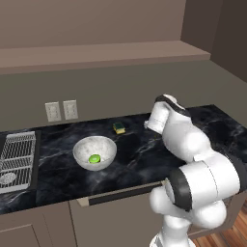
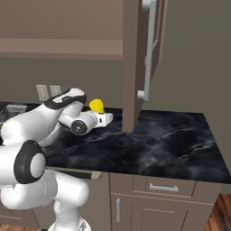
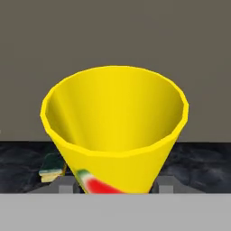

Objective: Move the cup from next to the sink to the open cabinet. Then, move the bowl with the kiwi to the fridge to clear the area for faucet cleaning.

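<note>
As the hand view has it: the cup (image 3: 115, 131) sits dead ahead between the two fingertips (image 3: 67, 184), mouth up.
Gripper (image 2: 104, 118): jaws set either side of the cup's base; whether they already pinch it, I cannot tell.
Cup position: above the counter (image 2: 171, 144), just left of the cabinet door (image 2: 135, 63).
Key relation: shelf board (image 1: 96, 54) lies higher, so up.
Bowl (image 1: 94, 152): kiwi (image 1: 94, 158) inside, well left.
Sponge (image 1: 119, 127): behind.
</note>
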### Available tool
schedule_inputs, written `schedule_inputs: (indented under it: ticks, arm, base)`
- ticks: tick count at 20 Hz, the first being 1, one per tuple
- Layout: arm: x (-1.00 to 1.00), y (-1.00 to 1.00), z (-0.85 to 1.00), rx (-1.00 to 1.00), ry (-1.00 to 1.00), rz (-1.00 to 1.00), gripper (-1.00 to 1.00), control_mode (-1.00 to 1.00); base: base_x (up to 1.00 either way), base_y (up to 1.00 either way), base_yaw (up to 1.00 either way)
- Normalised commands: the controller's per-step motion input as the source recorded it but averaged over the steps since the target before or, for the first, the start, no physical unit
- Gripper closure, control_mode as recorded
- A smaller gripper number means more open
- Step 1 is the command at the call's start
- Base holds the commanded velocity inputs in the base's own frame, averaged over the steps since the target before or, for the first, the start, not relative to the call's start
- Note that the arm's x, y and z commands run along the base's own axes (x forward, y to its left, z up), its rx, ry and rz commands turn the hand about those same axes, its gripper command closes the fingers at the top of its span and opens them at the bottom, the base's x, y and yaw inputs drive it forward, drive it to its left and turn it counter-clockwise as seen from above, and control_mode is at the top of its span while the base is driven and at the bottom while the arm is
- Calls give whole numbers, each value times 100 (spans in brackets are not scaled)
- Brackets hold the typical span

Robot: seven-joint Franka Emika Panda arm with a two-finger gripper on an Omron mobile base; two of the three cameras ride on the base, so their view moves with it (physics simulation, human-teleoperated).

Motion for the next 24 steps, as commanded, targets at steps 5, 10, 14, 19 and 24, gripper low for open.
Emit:
schedule_inputs:
  ticks: [5, 10, 14, 19, 24]
  arm:
    - [-91, 0, 100, 5, 0, 9, 100, -100]
    - [-69, 0, 100, 7, 1, 12, 100, -100]
    - [-44, 0, 100, 8, 4, 14, 100, -100]
    - [-40, 3, 100, 8, 9, 15, 100, -100]
    - [-39, 6, 100, 7, 10, 11, 100, -100]
  base:
    - [0, 0, 0]
    - [0, 0, 0]
    - [0, 0, 0]
    - [0, 0, 0]
    - [0, 0, 0]
